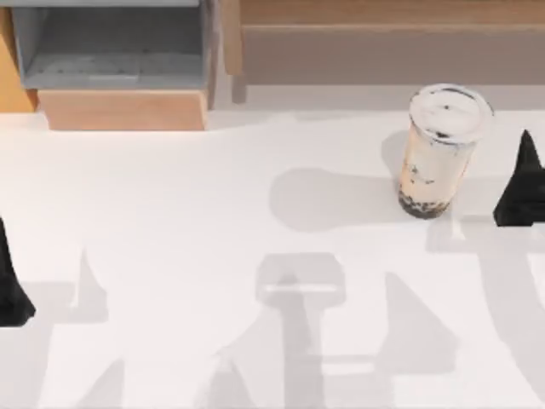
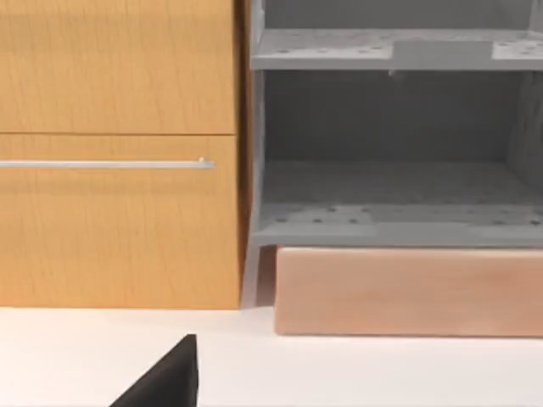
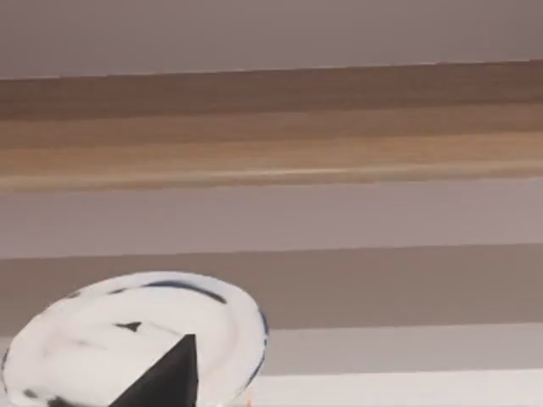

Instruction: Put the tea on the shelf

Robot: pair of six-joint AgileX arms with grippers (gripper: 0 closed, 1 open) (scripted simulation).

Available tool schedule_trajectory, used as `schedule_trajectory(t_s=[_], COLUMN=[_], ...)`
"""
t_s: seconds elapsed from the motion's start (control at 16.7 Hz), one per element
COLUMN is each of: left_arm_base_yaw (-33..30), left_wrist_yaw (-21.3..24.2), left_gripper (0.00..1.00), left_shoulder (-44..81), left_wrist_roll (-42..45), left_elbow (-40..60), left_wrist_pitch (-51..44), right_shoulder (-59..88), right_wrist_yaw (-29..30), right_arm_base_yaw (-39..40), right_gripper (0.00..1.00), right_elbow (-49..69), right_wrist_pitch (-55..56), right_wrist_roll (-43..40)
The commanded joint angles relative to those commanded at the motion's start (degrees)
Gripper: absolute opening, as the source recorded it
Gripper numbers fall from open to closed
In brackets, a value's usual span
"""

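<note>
- Tea stands upright on the white table, on its right side and toward the far edge: you see a clear cup of beige drink, dark pearls at the bottom, a round white lid on top.
- Nearest you on the left, your left gripper shows as a dark tip at the table's left edge, well apart from the cup; you cannot tell whether its fingers are open or closed.
- Farther in on the right, your right gripper sits just beside the cup, on its right, with a gap between them; its finger state cannot be told either.
- From the right wrist, you look over one dark fingertip onto the white lid, with the shelf beyond it.
- Past the cup, the shelf runs along the far right, light-brown ledge above a grey-brown front panel, a wooden post at its left end.
- At the far left stands the grey-lined box compartment on a wooden base; the left wrist faces it, beside an orange-wood cabinet front.
</note>
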Motion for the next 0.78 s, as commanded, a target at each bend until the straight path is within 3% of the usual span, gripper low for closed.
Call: schedule_trajectory(t_s=[0.42,0.78], left_arm_base_yaw=[0.00,0.00], left_wrist_yaw=[0.00,0.00], left_gripper=[1.00,1.00], left_shoulder=[0.00,0.00], left_wrist_roll=[0.00,0.00], left_elbow=[0.00,0.00], left_wrist_pitch=[0.00,0.00], right_shoulder=[37.27,48.95], right_wrist_yaw=[12.73,17.25], right_arm_base_yaw=[11.93,15.90], right_gripper=[1.00,1.00], right_elbow=[5.29,7.39], right_wrist_pitch=[26.53,35.37], right_wrist_roll=[1.28,1.34])
